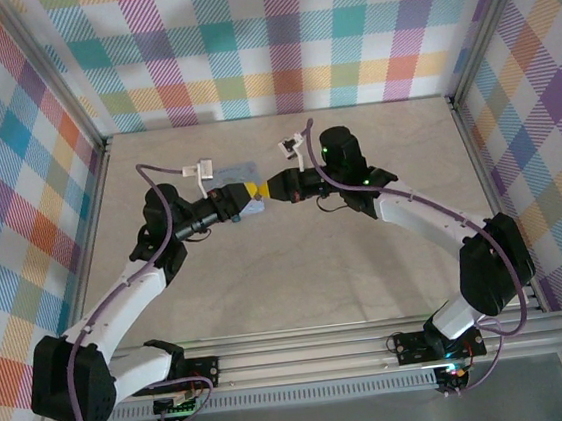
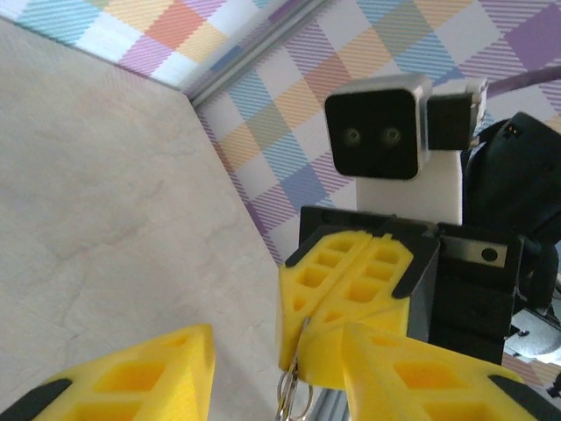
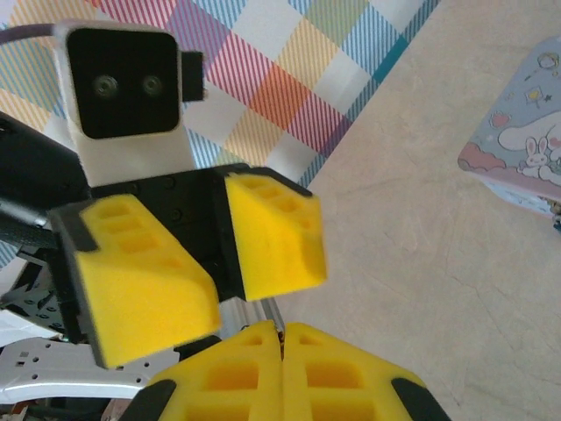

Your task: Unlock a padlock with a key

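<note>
The two arms meet tip to tip over the table (image 3: pixel 412 263); the right gripper (image 1: pixel 277 188) is pinched fully closed, and a thin wire key ring (image 2: pixel 294 399) hangs from its tips, presumably carrying the key; the left gripper (image 1: pixel 247 190) stands partly open, its fingers on either side of those closed tips and gripping nothing. It looks like the key-handling step, with the lock not yet engaged. The cartoon-print tin (image 3: pixel 517 149) lies off to one side of the right jaws; the padlock is too small for me to place. Next, the key ring must be passed to the left gripper; then the key lined up with the lock's slot.
</note>
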Controlling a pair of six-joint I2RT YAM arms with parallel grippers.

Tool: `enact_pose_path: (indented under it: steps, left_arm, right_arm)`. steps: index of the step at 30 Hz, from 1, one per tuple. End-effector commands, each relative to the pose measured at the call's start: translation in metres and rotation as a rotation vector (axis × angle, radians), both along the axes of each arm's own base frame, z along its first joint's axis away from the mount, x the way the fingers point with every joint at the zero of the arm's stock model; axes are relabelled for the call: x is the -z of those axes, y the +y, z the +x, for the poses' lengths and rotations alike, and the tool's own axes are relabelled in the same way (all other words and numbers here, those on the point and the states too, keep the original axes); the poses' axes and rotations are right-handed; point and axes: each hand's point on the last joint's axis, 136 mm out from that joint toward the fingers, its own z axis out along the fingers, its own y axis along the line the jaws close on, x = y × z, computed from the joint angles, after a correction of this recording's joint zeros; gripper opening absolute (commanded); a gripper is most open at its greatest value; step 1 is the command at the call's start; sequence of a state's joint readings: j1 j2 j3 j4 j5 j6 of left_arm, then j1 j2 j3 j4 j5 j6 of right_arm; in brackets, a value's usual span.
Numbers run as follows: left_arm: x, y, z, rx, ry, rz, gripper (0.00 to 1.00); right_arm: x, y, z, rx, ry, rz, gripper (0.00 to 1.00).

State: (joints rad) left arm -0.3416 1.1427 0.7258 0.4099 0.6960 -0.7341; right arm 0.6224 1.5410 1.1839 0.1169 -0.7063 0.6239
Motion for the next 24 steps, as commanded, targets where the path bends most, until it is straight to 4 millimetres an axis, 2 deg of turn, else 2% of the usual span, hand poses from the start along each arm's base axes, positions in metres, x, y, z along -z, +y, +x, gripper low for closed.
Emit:
enact_pose_path:
  steps: [1,8,19,24]
  left_arm:
    - [-0.013,-0.003,-0.005,0.045,-0.018,-0.062,0.38]
    - [-0.009,-0.005,-0.007,0.07,-0.001,-0.079,0.28]
    - [0.0,-0.005,-0.009,0.075,0.017,-0.059,0.27]
    - [0.001,-0.006,-0.009,0.081,0.016,-0.058,0.19]
  right_arm:
    - [-0.019,-0.001,-0.004,-0.002,-0.07,0.054,0.0]
    - [-0.021,-0.003,-0.003,0.015,-0.073,0.06,0.0]
    - [-0.026,-0.005,-0.003,0.031,-0.073,0.067,0.0]
    - [-0.027,-0.005,-0.004,0.028,-0.068,0.073,0.0]
